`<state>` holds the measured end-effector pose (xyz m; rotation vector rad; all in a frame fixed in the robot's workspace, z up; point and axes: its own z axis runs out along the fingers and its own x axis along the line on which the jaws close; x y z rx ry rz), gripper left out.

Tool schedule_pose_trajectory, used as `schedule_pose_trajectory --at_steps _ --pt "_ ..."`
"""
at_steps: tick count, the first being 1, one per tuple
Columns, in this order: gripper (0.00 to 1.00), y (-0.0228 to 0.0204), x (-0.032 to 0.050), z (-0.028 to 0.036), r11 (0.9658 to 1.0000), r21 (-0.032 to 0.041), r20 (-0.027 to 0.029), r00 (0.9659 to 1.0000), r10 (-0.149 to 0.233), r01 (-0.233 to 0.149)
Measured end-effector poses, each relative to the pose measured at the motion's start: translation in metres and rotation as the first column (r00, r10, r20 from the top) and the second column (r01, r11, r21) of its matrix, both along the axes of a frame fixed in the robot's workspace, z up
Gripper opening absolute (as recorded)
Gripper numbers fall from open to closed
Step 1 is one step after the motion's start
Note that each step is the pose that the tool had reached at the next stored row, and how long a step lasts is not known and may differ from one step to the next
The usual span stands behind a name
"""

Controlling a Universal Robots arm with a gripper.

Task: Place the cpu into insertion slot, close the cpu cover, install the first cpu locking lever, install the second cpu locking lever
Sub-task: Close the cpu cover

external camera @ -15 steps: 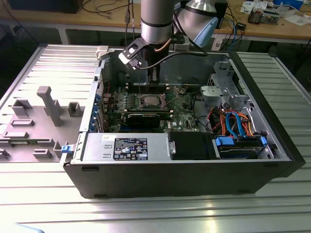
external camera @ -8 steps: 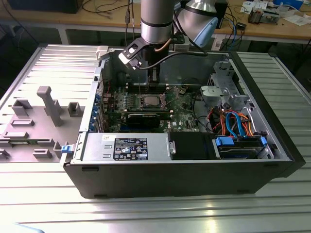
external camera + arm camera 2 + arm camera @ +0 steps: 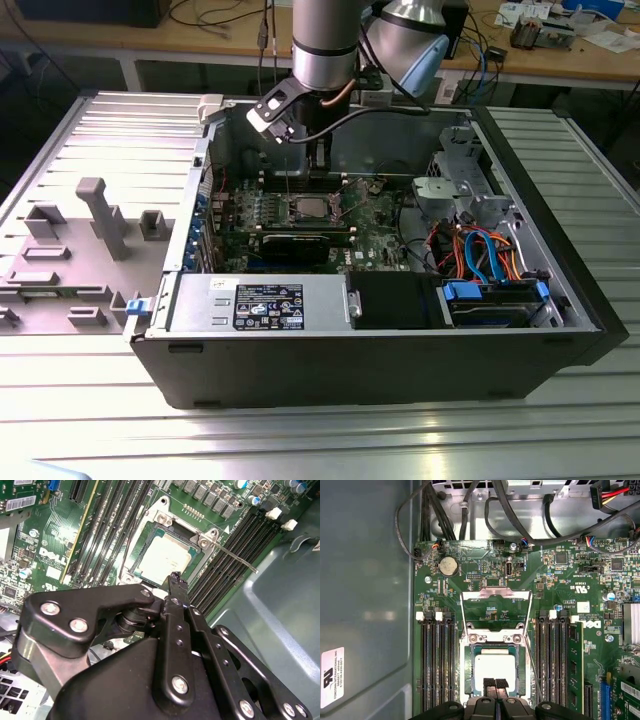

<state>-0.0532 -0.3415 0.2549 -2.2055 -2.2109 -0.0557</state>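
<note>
Cpu (image 3: pixel 495 666) seated, cpu cover (image 3: pixel 495 594) open

Cpu lies flat in insertion slot (image 3: pixel 468 677). Jaws are clenched on nothing, just above it. In exterior view, arm (image 3: pixel 325 45) stands at 12 o'clock of slot. Cover is prob. light, thin, stiff sheet metal: push at free edge, w/o touching fragile chip.

Small flat square cpu (image 3: pixel 495 666): dull silver-grey metal top, matt and smooth. Thin square cpu cover (image 3: pixel 495 594): bare silvery metal frame, with a brighter sheen along its edges. Rim of the square insertion slot (image 3: pixel 468 672): metal. Your tool (image 3: pixel 495 686): black, matt, smooth links with bright metal screw heads (image 3: pixel 180 684). Green motherboard (image 3: pixel 470 555): lacquered, slightly glossy. Grey case wall (image 3: pixel 365 580): painted sheet metal, satin. Ribbed pale surface (image 3: pixel 300 440): metal, and you'll catch glare on it.
</note>
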Motion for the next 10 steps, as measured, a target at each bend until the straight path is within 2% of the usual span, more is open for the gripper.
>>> schedule_pose_trajectory --at_steps 10 --pt "0.11 0.0000 0.0011 0.0000 1.0000 0.0000 0.0000 1.0000 0.000 0.000"
